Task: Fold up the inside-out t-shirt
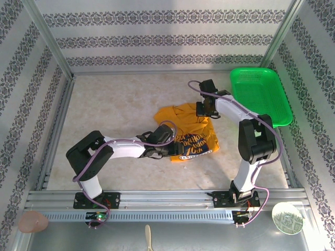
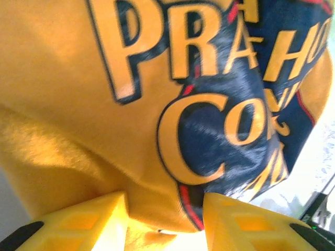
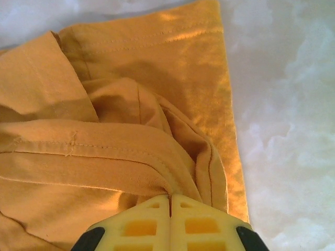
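The inside-out t-shirt (image 1: 189, 124), mustard-orange, lies crumpled mid-table with its dark navy lettered print (image 1: 194, 145) facing up at its near side. My left gripper (image 1: 166, 148) is low at the shirt's left edge. In the left wrist view its yellow fingers (image 2: 84, 222) stand apart with a bulge of printed fabric (image 2: 209, 130) filling the gap of the left gripper (image 2: 165, 222). My right gripper (image 1: 205, 116) is at the shirt's far right. In the right wrist view the right gripper (image 3: 170, 201) is shut on a hemmed fold of the shirt (image 3: 104, 157).
A green plastic basket (image 1: 261, 97) stands at the far right, close to the right arm. Patterned walls ring the pale table (image 1: 115, 104). Beyond the near rail lie a pink object (image 1: 33, 221) and a round greenish disc (image 1: 287, 217).
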`<control>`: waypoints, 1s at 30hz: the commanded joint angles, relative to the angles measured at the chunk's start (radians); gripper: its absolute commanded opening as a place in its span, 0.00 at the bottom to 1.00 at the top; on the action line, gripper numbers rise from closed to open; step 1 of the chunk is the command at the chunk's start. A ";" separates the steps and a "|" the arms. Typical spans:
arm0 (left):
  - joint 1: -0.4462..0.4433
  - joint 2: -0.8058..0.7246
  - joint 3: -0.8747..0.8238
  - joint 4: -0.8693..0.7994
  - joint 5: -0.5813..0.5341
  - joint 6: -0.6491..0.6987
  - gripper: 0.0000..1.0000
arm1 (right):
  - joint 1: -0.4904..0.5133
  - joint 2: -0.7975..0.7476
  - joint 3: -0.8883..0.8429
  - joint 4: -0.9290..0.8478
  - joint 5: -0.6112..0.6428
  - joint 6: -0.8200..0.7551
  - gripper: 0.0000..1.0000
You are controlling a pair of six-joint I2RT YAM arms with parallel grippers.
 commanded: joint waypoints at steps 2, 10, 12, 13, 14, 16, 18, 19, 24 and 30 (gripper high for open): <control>0.040 -0.045 -0.014 -0.182 -0.019 0.126 0.38 | -0.011 -0.126 -0.036 -0.020 -0.021 0.043 0.00; 0.135 -0.032 0.014 -0.325 -0.003 0.269 0.23 | -0.079 -0.069 0.122 0.001 -0.169 0.165 0.00; 0.135 -0.016 0.030 -0.338 0.003 0.283 0.21 | -0.099 0.006 0.183 0.004 -0.211 0.201 0.00; 0.135 -0.006 0.037 -0.339 0.010 0.285 0.20 | -0.107 0.054 0.222 0.002 -0.231 0.216 0.00; 0.135 0.000 0.040 -0.338 0.013 0.286 0.20 | -0.113 0.094 0.251 0.007 -0.247 0.228 0.00; 0.135 0.012 0.041 -0.330 0.019 0.284 0.19 | -0.122 0.180 0.312 0.024 -0.262 0.247 0.00; 0.135 0.017 0.043 -0.328 0.018 0.284 0.19 | -0.134 0.238 0.338 0.075 -0.289 0.251 0.00; 0.138 0.017 0.044 -0.325 0.020 0.281 0.19 | -0.137 0.253 0.347 0.096 -0.297 0.251 0.08; 0.141 -0.023 0.072 -0.341 0.020 0.275 0.20 | -0.143 0.112 0.218 0.120 -0.262 0.231 0.52; 0.164 -0.122 0.161 -0.374 0.024 0.246 0.30 | -0.119 -0.273 -0.186 0.153 -0.220 0.276 0.42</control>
